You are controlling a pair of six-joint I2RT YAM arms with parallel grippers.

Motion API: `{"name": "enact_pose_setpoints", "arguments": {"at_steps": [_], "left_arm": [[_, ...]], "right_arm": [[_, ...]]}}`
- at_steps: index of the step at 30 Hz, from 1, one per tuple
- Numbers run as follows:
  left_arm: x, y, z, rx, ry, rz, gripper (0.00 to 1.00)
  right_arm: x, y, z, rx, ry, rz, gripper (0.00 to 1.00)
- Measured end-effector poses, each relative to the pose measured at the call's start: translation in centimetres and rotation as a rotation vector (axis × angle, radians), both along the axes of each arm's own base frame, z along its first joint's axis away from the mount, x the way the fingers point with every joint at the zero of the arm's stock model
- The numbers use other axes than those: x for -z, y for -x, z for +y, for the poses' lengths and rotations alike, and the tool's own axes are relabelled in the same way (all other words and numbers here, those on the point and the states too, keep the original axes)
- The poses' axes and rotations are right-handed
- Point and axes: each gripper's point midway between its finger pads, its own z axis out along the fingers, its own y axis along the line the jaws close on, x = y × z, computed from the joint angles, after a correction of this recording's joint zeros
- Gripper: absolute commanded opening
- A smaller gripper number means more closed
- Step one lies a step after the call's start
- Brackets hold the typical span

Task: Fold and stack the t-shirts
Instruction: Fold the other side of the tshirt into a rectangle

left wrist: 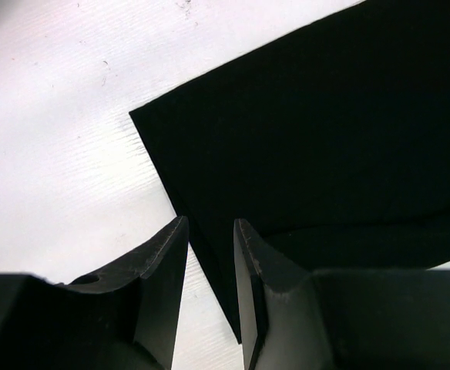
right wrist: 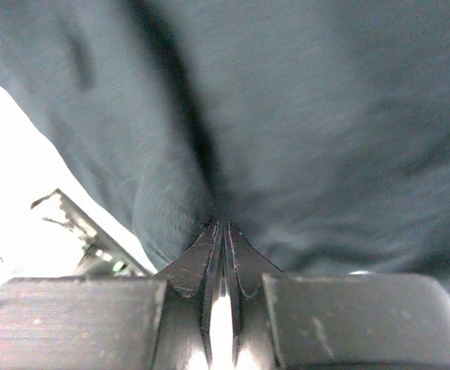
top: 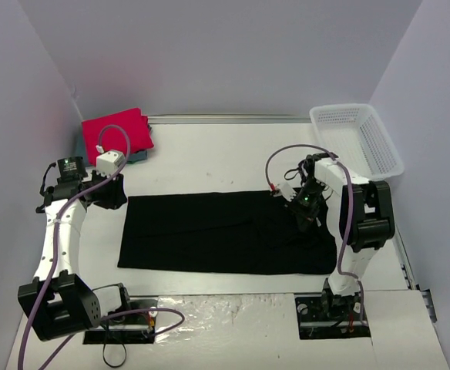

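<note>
The black t-shirt (top: 217,231) lies flat as a wide rectangle in the middle of the table. My left gripper (top: 115,196) is open just off its far left corner; in the left wrist view the jaws (left wrist: 209,221) stand apart above the shirt's left edge (left wrist: 302,139), holding nothing. My right gripper (top: 308,213) is shut on a fold of the black t-shirt (right wrist: 287,116) near its right end, with the cloth bunched at the fingertips (right wrist: 223,223). The red-pink t-shirt (top: 117,133) lies folded at the back left, on top of the teal-blue t-shirt (top: 138,156), of which only an edge shows.
A white mesh basket (top: 360,139) stands at the back right, close behind the right arm. Grey walls close in the table on the left, back and right. A metal rail runs along the back edge (top: 225,119).
</note>
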Motion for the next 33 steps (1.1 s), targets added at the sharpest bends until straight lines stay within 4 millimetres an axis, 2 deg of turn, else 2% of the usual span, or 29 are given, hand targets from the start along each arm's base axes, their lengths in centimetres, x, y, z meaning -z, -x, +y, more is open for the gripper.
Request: {"name": "enact_pose_setpoints", "arguments": {"at_steps": [6,11,14,19,20,21,25,29,33], "left_arm": [[-0.1,0.0,-0.2,0.007,0.009,-0.002,0.30],[-0.1,0.0,-0.3,0.009,0.011,-0.002,0.30],[-0.1,0.0,-0.3,0.010,0.012,-0.002,0.30],[-0.1,0.1,-0.3,0.011,0.014,0.000,0.30],[-0.1,0.1,-0.3,0.011,0.014,0.000,0.30],[-0.1,0.1,-0.3,0.012,0.013,0.000,0.30],[0.1,0.1,-0.3,0.017,0.010,0.001,0.30],[0.3,0.2,-0.3,0.020,0.008,0.006,0.30],[0.4,0.3,-0.3,0.020,0.008,0.008,0.30]], "right_arm": [[-3.2,2.5,1.0,-0.064,-0.038,-0.028,0.02],[-3.3,5.6,1.3,-0.101,-0.044,0.049,0.05],[-3.1,6.5,1.2,-0.107,-0.041,0.076,0.05],[-3.1,6.4,1.3,-0.107,-0.044,0.076,0.06],[-3.1,6.4,1.3,-0.107,-0.045,0.075,0.09],[-3.1,6.4,1.3,-0.107,-0.045,0.073,0.18],[-3.1,6.0,1.7,-0.105,-0.055,0.067,0.22],[-3.3,5.3,3.1,-0.137,-0.073,0.052,0.28],[-3.6,4.1,5.6,-0.186,-0.097,0.014,0.31]]}}
